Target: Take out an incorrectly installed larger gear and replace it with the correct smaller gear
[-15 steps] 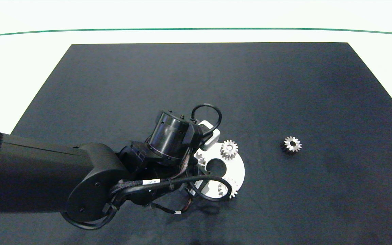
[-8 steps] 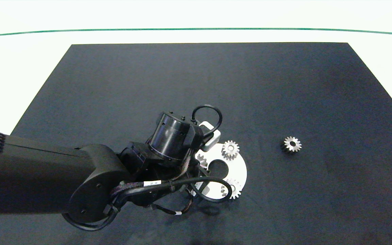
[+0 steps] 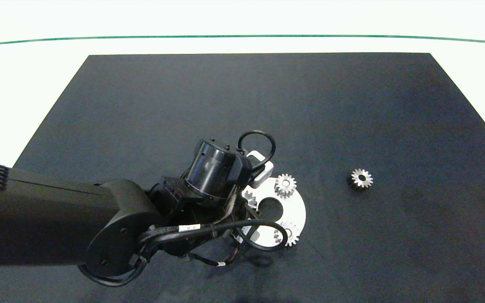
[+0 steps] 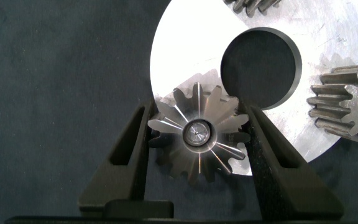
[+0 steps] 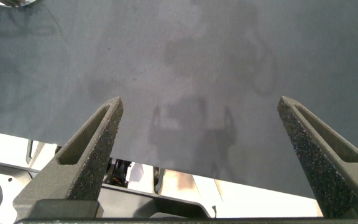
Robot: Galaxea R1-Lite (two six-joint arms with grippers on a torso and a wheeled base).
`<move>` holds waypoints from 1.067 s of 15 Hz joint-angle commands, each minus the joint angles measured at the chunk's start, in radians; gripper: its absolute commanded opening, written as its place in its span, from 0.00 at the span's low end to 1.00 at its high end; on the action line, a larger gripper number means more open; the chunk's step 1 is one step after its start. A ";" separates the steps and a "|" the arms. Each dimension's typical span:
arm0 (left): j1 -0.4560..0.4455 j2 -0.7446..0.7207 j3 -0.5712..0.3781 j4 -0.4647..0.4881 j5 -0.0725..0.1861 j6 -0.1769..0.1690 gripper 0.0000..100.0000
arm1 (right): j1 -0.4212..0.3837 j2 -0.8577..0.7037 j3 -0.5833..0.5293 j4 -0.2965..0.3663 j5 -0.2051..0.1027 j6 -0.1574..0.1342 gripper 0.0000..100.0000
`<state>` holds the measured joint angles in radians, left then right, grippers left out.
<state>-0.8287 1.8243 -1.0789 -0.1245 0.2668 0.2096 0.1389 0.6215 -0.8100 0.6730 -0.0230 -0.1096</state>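
While no writing is legible, left pincer (image 4: 197, 134) grasping larger gear (image 4: 196, 140) on disc (image 4: 328, 68), right pincer (image 5: 201, 112) released.

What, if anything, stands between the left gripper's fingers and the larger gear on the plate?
Nothing visible. The left gripper already brackets the larger gear, one finger at each side against its teeth, on the round plate. The neighbouring small gears sit clear of the fingers.

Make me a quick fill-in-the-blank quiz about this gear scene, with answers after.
1. The left end effector is closed around the ____ gear.
2. That gear sits on the round silver ____.
3. One smaller gear lies alone on the ____ mat.
4. The right end effector is ____.

Answers: larger; plate; black; open
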 commanded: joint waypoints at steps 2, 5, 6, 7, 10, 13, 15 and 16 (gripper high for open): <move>-0.001 0.006 0.001 0.002 0.002 -0.002 0.25 | -0.001 0.001 0.000 0.004 0.000 -0.001 1.00; -0.001 0.009 0.001 0.005 0.002 -0.001 0.25 | -0.001 0.001 0.000 0.004 0.000 -0.001 1.00; -0.001 0.009 -0.003 0.006 0.003 0.001 0.25 | -0.001 0.000 0.000 0.004 0.000 -0.001 1.00; -0.001 0.006 -0.006 0.009 0.003 -0.001 0.25 | -0.001 0.001 0.000 0.004 0.000 -0.001 1.00; -0.003 0.006 -0.006 0.017 0.003 -0.001 0.25 | -0.001 0.001 -0.001 0.004 0.000 -0.001 1.00; -0.003 0.006 -0.016 0.023 0.003 -0.001 0.25 | -0.001 0.001 0.000 0.005 0.000 -0.001 1.00; -0.003 0.003 -0.044 0.060 0.003 -0.002 0.25 | -0.001 0.000 0.000 0.005 0.000 -0.001 1.00; -0.003 0.000 -0.062 0.098 0.003 -0.004 0.25 | -0.001 0.001 -0.001 0.005 0.000 -0.001 1.00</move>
<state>-0.8317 1.8255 -1.1257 -0.0279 0.2670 0.2053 0.1374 0.6215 -0.8106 0.6743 -0.0230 -0.1096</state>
